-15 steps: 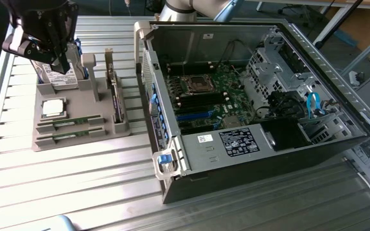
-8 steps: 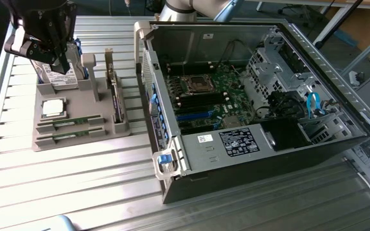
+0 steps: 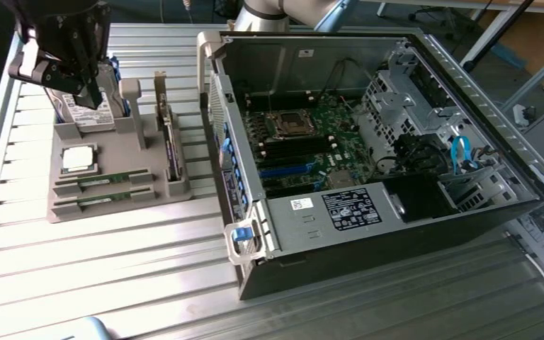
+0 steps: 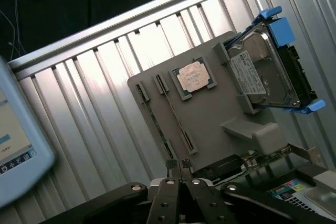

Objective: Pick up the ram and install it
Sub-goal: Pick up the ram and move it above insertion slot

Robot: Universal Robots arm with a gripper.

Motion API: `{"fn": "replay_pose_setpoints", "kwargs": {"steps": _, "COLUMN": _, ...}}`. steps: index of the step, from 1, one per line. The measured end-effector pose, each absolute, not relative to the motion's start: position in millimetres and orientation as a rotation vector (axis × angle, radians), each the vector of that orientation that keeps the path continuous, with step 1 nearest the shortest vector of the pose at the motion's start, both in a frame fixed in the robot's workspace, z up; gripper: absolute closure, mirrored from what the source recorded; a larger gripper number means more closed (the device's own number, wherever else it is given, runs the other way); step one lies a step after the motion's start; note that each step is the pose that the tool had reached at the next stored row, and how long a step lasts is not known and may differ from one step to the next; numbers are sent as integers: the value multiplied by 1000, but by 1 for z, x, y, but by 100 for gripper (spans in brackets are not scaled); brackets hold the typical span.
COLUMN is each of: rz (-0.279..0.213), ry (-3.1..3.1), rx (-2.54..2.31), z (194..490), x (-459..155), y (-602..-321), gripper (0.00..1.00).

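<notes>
Gripper (image 4: 178,165) hung shut and empty above the gray tray (image 3: 116,159), with two ram sticks (image 3: 102,180) seated in slots well below it, side by side past the processor chip (image 3: 76,157), long axes parallel, running away from the tips.

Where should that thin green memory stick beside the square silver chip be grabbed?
Pinch the thin green memory stick mid-length along its upper edge, coming straight down and squeezing its two flat faces. It stands on edge in the grey plastic holder, whose brackets cover both ends, so probably only the middle is free.
</notes>
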State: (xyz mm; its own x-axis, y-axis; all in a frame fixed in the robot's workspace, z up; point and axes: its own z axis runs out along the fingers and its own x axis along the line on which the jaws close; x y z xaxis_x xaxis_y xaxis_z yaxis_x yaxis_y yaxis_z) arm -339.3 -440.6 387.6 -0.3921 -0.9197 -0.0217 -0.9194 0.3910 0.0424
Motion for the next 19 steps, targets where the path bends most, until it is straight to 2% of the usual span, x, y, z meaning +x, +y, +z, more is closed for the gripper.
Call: {"fn": "replay_pose_setpoints", "kwargs": {"steps": 19, "rz": -72, "ry": -2524, "rx": 1855, "z": 388, "x": -339, "y": -441, "gripper": 89}}
